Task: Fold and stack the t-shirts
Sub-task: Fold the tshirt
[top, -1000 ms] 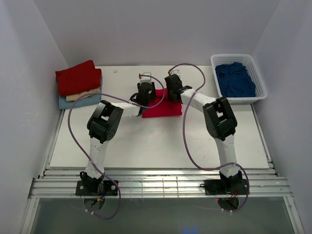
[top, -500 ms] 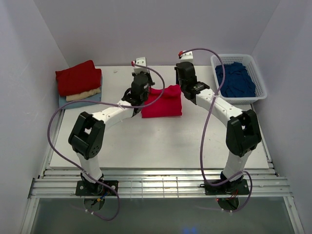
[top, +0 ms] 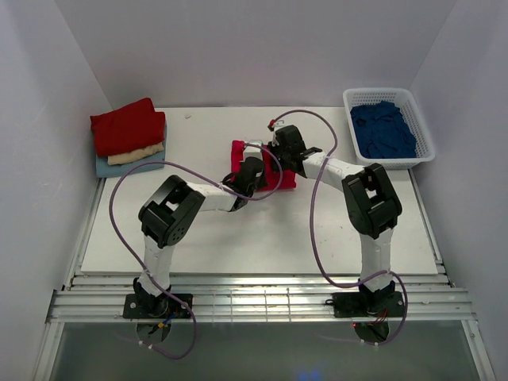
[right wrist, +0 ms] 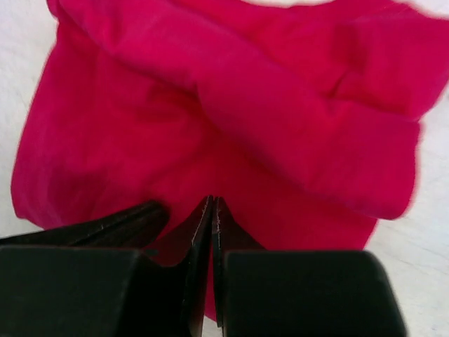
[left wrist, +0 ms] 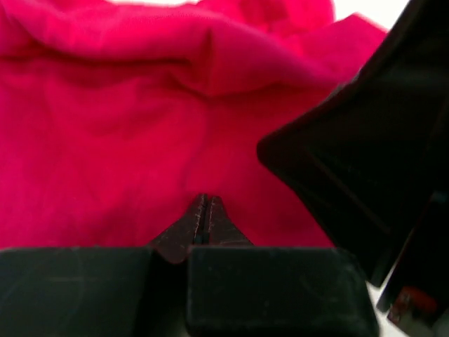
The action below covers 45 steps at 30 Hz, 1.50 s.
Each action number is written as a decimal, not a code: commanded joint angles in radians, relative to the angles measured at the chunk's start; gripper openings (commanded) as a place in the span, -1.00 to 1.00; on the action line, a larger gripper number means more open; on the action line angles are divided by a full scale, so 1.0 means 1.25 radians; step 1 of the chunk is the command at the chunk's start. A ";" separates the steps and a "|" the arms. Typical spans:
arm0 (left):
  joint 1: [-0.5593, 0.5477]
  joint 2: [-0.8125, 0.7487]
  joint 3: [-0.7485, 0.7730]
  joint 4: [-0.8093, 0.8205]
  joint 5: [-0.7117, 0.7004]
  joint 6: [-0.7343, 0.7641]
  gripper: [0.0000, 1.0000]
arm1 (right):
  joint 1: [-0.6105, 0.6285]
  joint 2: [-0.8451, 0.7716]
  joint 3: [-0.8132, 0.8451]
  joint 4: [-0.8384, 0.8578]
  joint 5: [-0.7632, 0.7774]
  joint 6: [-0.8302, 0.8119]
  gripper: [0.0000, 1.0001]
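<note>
From the top view, I count three folded t-shirts in the stack [top: 127,131] at back left: dark red on cream on pale blue. The crimson t-shirt [top: 236,152] lies mid-table, roughly folded, with the left gripper [top: 252,168] and the right gripper [top: 279,152] both down on it. The navy t-shirts [top: 383,131] sit bunched in the basket [top: 379,92] at back right, so I judge the job about half done.

In the left wrist view, my fingertips [left wrist: 193,221] are pressed together over crimson cloth. I cannot tell whether they nip a layer.

In the right wrist view, these fingertips [right wrist: 203,219] also meet, over the middle of the rumpled bundle on the white table [right wrist: 421,239]. By my reckoning, it needs straightening and folding next.
</note>
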<state>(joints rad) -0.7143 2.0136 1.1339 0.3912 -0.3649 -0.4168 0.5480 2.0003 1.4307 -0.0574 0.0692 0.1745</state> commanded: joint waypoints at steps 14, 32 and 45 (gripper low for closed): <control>0.006 0.065 -0.022 -0.011 0.013 -0.076 -1.00 | 0.000 0.112 0.132 -0.017 -0.063 0.015 -0.85; -0.106 -0.055 -0.366 -0.005 -0.050 -0.247 -1.00 | -0.003 0.177 0.183 -0.018 0.007 0.024 -0.85; -0.155 -0.201 -0.269 -0.005 -0.148 -0.078 -1.00 | -0.002 0.002 0.073 0.150 0.001 0.015 -0.85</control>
<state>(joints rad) -0.8913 1.8343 0.7300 0.5632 -0.5373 -0.6621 0.5507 2.1773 1.5688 -0.0238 0.0505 0.2039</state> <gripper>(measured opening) 0.022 0.078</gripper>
